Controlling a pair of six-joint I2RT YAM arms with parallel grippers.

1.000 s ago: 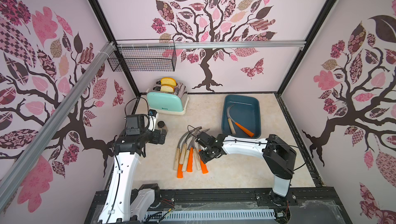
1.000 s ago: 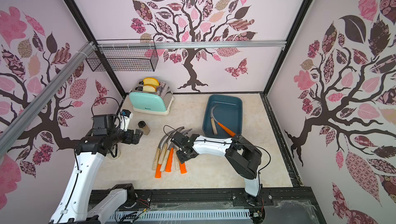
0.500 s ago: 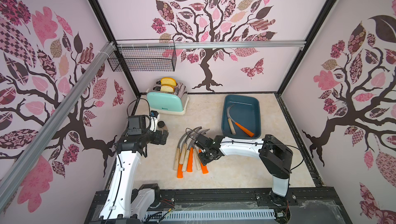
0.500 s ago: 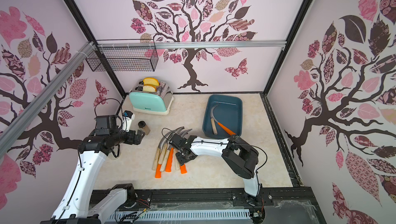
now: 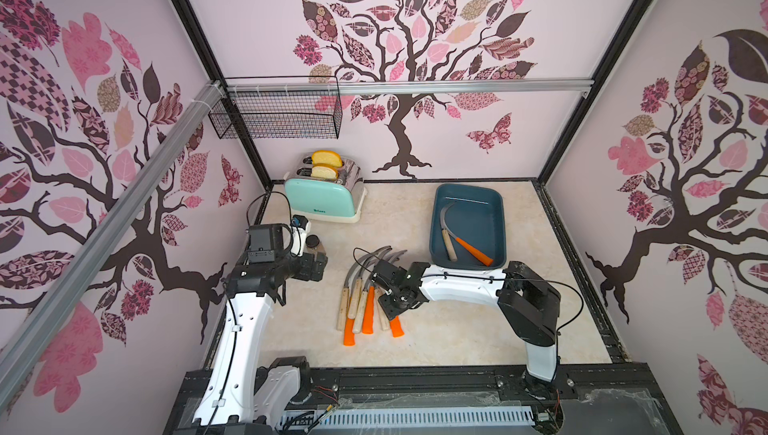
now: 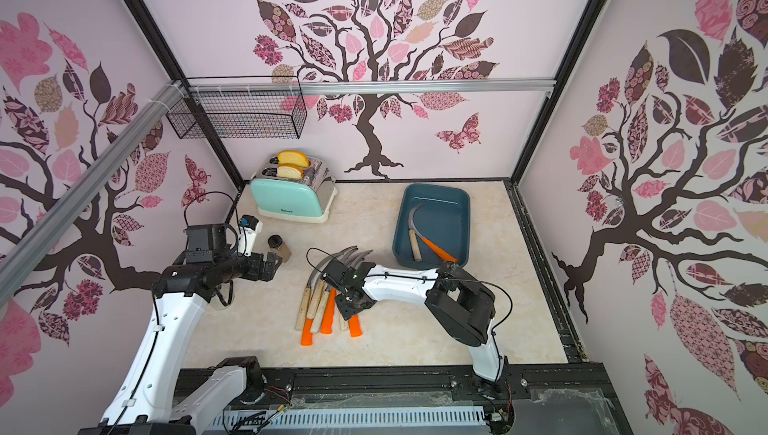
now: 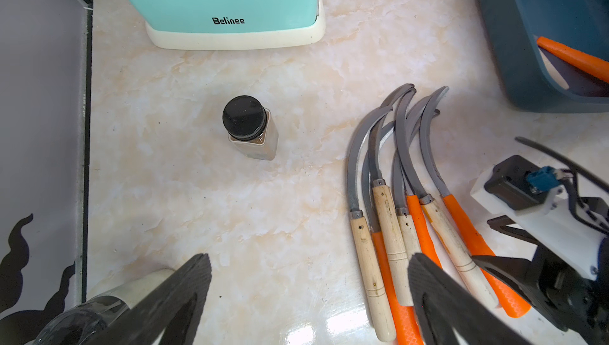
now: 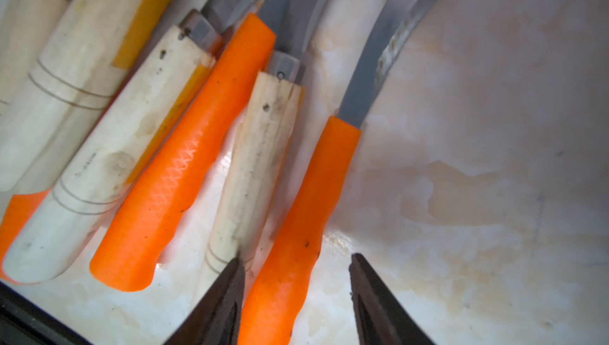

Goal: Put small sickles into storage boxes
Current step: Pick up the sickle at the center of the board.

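The right gripper [image 8: 295, 258] sits low over the heap of small sickles [image 5: 360, 295], curved grey blades with orange or pale wooden handles, lying mid-way across the cream marble-look tabletop [image 5: 436, 329]. Its black jaws stand partly apart astride the orange handle of the outermost sickle [image 8: 316, 195] (one finger close beside it, a clear gap at the other), so nothing is gripped. Just beyond the heap, the shallow dark teal plastic tray [image 5: 494, 221] holds two more sickles [image 5: 473, 251]. The left gripper [image 7: 308, 257] hangs spread wide and empty near a small black-capped glass bottle [image 7: 250, 129] and a mint-green toaster [image 5: 322, 200].
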